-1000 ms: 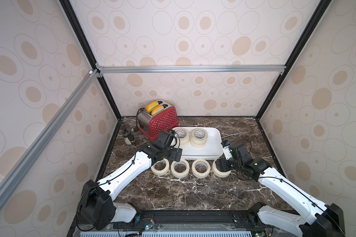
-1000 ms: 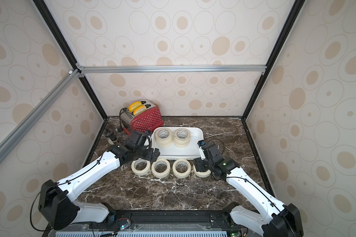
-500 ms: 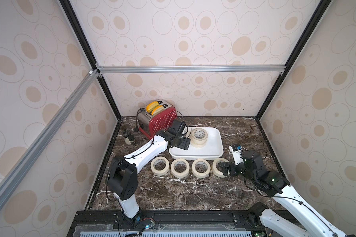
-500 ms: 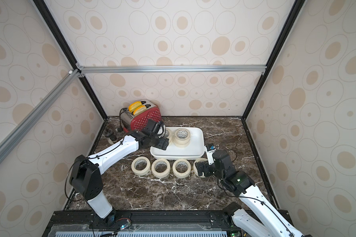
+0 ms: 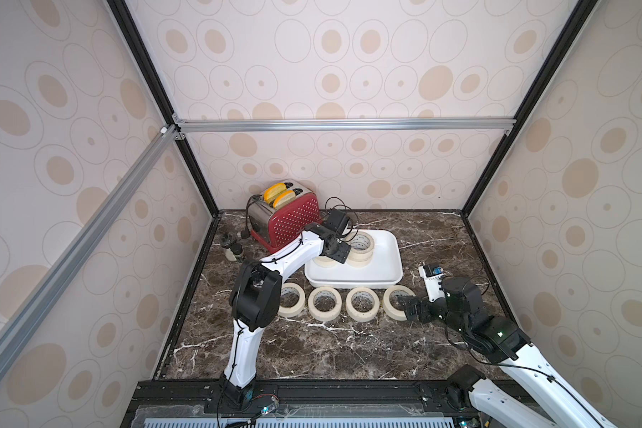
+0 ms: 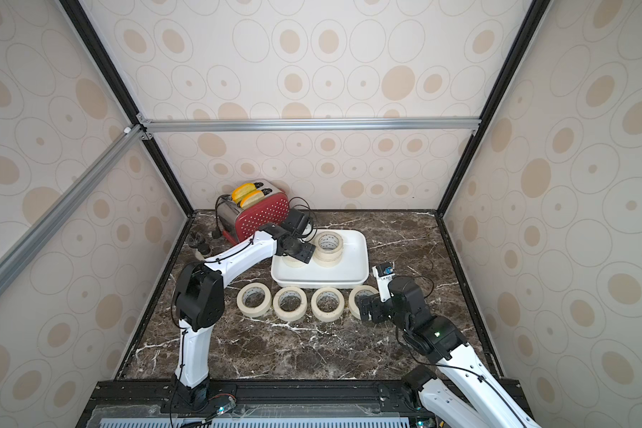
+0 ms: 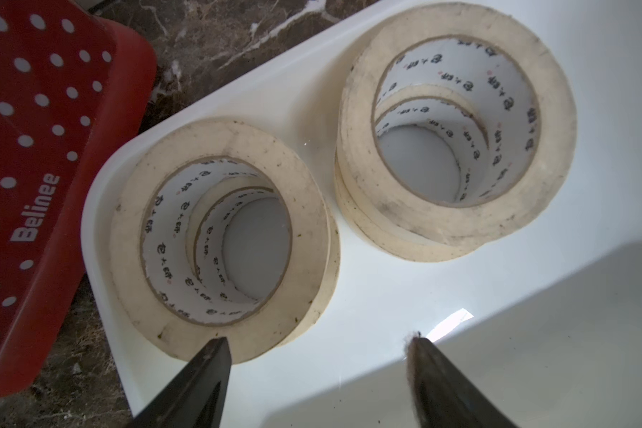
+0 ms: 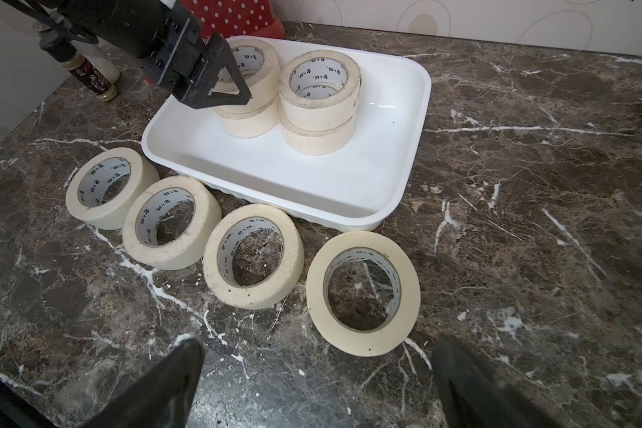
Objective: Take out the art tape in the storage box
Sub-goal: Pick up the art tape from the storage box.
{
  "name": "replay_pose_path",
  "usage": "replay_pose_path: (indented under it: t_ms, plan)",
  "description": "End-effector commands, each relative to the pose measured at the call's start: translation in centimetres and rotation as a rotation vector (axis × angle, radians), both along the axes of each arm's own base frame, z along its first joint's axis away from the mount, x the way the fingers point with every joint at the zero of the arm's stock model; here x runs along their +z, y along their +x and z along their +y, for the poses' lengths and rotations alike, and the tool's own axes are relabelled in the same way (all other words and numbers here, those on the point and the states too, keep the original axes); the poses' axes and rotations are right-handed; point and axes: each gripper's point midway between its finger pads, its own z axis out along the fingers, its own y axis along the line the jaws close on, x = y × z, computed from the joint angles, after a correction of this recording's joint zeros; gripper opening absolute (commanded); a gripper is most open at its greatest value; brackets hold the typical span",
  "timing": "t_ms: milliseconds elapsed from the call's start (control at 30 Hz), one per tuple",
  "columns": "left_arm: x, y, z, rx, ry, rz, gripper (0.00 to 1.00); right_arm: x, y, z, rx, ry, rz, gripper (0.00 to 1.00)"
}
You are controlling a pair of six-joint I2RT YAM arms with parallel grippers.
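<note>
Four rolls of art tape [image 8: 319,107] sat in the storage box [image 8: 312,200] as two stacks of two, at its far end nr the red toaster [image 5: 290,222]. Four more lay in a row on the marble table [image 8: 534,222], just in front of the box. L gripper [image 7: 315,342] hung over the toaster-side stack [image 7: 134,241], jaws spread & holding nothing. One fingertip [image 7: 208,374] was over that stack's near rim, the other over bare box floor. Rolls lay flat, hole up, so the pinch prob. wants one finger in the hole & one outside the wall, i.e. a shift toward the back wall, then down. L arm was clearly nearer. R gripper [image 8: 317,341] was wide apart, empty, well away from the stacks & just beside the end roll [image 8: 364,342] of the row
</note>
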Motion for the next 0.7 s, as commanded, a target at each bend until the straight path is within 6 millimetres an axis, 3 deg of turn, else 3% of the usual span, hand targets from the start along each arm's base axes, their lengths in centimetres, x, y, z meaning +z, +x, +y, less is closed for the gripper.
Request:
replay_pose_path:
  t_ms: [0, 300, 667]
  plan:
    - [0.6, 1.3, 0.3, -0.018, 0.056, -0.021, 0.78, -0.9, 0.0, -0.6, -0.025, -0.024, 0.023, 1.0]
    - [-1.9, 2.7, -0.6, -0.039, 0.09, 0.026, 0.68, -1.2, 0.2, -0.6, -0.033, -0.037, 0.035, 1.0]
    - [-3.7, 2.8, -0.9, -0.054, 0.089, 0.074, 0.4, -1.9, 0.6, -0.4, -0.038, -0.05, 0.065, 1.0]
